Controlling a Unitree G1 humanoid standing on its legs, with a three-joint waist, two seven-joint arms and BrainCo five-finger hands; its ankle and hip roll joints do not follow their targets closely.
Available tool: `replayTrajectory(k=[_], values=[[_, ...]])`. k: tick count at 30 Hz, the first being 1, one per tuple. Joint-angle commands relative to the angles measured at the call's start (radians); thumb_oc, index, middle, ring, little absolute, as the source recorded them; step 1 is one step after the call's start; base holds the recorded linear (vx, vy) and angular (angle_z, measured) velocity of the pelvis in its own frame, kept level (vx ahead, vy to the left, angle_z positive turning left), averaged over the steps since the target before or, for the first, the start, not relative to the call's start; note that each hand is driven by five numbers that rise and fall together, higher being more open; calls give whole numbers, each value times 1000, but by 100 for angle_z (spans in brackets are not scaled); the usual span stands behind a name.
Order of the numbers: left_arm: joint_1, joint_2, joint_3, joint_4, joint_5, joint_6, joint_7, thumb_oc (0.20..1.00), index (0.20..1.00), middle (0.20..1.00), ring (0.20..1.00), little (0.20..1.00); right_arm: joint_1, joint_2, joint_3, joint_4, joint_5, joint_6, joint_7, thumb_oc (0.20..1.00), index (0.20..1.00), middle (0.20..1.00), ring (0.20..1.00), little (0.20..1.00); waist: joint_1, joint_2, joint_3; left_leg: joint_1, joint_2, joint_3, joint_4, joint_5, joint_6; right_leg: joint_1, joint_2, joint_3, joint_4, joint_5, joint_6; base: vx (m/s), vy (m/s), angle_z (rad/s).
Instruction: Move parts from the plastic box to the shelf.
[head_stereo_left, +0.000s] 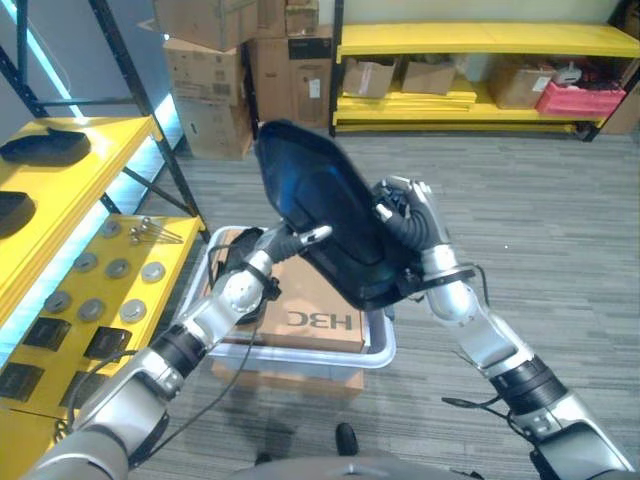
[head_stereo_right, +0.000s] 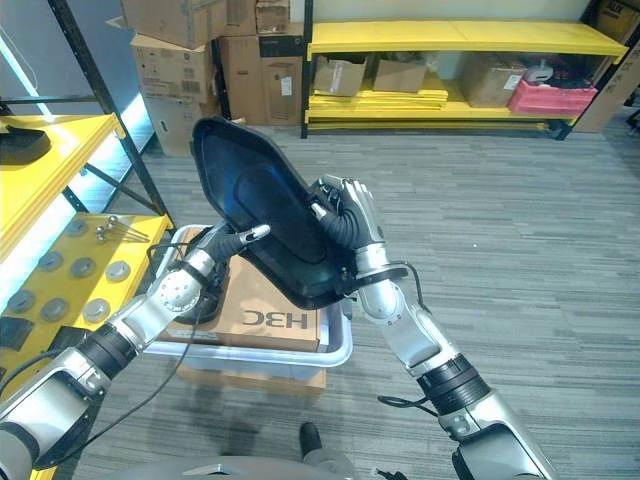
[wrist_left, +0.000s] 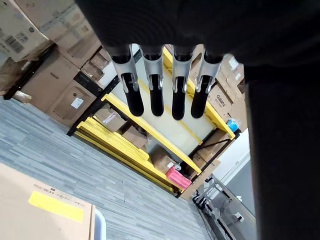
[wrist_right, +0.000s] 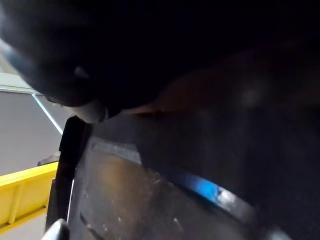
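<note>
Left eye view had one large black part (head_stereo_left: 325, 205) held up above the plastic box (head_stereo_left: 375, 352), long axis slanting up toward the yellow shelf (head_stereo_left: 75, 165) on the robot's left. The right hand (head_stereo_left: 405, 215) gripped its far edge, fingers curled round it; the left hand (head_stereo_left: 290, 240) propped the near side, fingers (wrist_left: 150, 95) straight, nearer the shelf. Two black parts already lay there.
</note>
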Motion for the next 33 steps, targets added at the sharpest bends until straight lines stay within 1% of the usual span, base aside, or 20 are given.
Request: replayTrajectory(k=[1,3,4,5,6,7,8,10,12,13,15,18,22,24,25,26,29,30,31,33], values=[[-120,-127,-42,70,-34,-44,55,200,200,200,200,200,-73,99,67,-198,21,-168,23,200,200,200,200,200,26,-16,-6,34,31,21,76,-150,-44,61,-24,-74,149,-272,99,0,0,0],[-98,-136,-27,62,-69,-48,61,200,200,200,200,200,-71,102,69,-196,15,-165,17,200,200,200,200,200,28,-17,-6,34,31,20,78,-150,-44,62,-24,-74,149,-271,98,0,0,0],[-78,-146,-12,53,-113,-51,77,200,200,200,200,200,-69,105,69,-195,11,-161,12,200,200,200,200,200,29,-18,-4,34,31,19,78,-150,-44,62,-25,-76,149,-271,97,0,0,0],[-76,-145,-12,52,-115,-51,77,200,200,200,200,200,-69,105,70,-195,11,-161,11,200,200,200,200,200,29,-18,-5,34,31,19,78,-150,-44,63,-25,-76,149,-271,97,0,0,0],[-29,-170,19,37,-209,-58,109,200,200,200,200,200,-61,115,72,-187,-1,-149,-4,200,200,200,200,200,33,-21,-3,33,31,16,78,-148,-43,62,-26,-77,148,-271,95,0,0,0],[-8,-177,30,25,-250,-65,120,200,200,200,200,200,-56,121,77,-182,-7,-145,-13,200,200,200,200,200,33,-21,-3,32,30,14,78,-148,-42,62,-26,-77,148,-271,94,-14,-38,0],[37,-197,57,-7,-344,-88,150,200,200,200,200,200,-52,138,88,-167,-18,-133,-37,200,200,200,200,200,37,-23,-1,28,30,12,80,-146,-42,61,-27,-75,148,-270,92,0,0,0],[38,-196,58,-7,-345,-88,150,200,200,200,200,200,-53,138,90,-166,-19,-133,-38,200,200,200,200,200,36,-23,-2,28,30,12,80,-146,-42,61,-27,-75,148,-270,92,0,0,0],[76,-205,83,-62,-417,-129,175,200,200,200,200,200,-45,154,110,-143,-23,-123,-50,200,200,200,200,200,39,-27,4,24,30,8,80,-144,-44,57,-27,-73,150,-271,92,-24,-46,2],[94,-198,94,-80,-432,-134,176,200,200,200,200,200,-36,155,111,-143,-13,-128,-46,200,200,200,200,200,39,-28,4,23,31,8,82,-145,-44,56,-26,-72,152,-272,91,-13,-38,2],[132,-162,138,-127,-426,-150,176,200,200,200,200,200,2,138,107,-137,9,-141,-25,200,200,200,200,200,39,-29,6,21,32,7,89,-146,-47,55,-25,-69,160,-277,89,1,-46,0],[163,-137,175,-160,-423,-157,178,200,200,200,200,200,21,129,95,-140,27,-150,-9,200,200,200,200,200,43,-30,7,20,33,5,94,-146,-49,53,-24,-71,166,-281,87,-2,-46,0],[243,-85,263,-261,-421,-178,178,200,200,200,200,200,22,132,84,-138,81,-167,36,200,200,200,200,200,62,-32,17,8,38,-10,121,-153,-53,49,-24,-75,185,-291,79,-5,-68,9],[319,-48,325,-329,-401,-183,173,200,200,200,200,200,18,141,86,-138,130,-181,80,200,200,200,200,200,89,-34,27,-4,44,-31,128,-145,-59,49,-22,-91,193,-299,69,-24,-112,41],[337,-38,343,-346,-391,-184,175,200,200,200,200,200,17,144,88,-134,142,-183,91,200,200,200,200,200,100,-35,34,-10,45,-43,133,-141,-63,49,-21,-97,197,-302,65,-24,-88,52],[339,-38,344,-349,-390,-182,175,200,200,200,200,200,16,145,89,-132,143,-184,91,200,200,200,200,200,96,-36,33,-12,45,-46,134,-142,-63,49,-22,-100,198,-303,65,-24,-67,50],[400,7,399,-396,-345,-182,166,200,200,200,200,200,0,151,98,-124,174,-192,124,200,200,200,200,200,140,-37,46,-26,49,-83,137,-135,-65,45,-19,-119,213,-312,54,-7,-81,46],[410,13,410,-406,-335,-181,164,200,200,200,200,200,-4,151,99,-122,181,-192,134,200,200,200,200,200,146,-38,52,-35,48,-97,143,-132,-68,46,-22,-130,217,-315,51,-20,-78,45],[418,19,419,-412,-326,-184,161,200,200,200,200,200,-7,150,98,-121,189,-193,145,200,200,200,200,200,162,-39,63,-47,47,-113,150,-126,-72,45,-25,-144,223,-318,48,-36,-70,69],[419,22,430,-418,-313,-184,158,200,200,200,200,200,-12,147,87,-108,199,-194,148,200,200,200,200,200,172,-42,80,-88,45,-148,171,-114,-85,48,-43,-197,230,-330,43,-42,-72,95]])
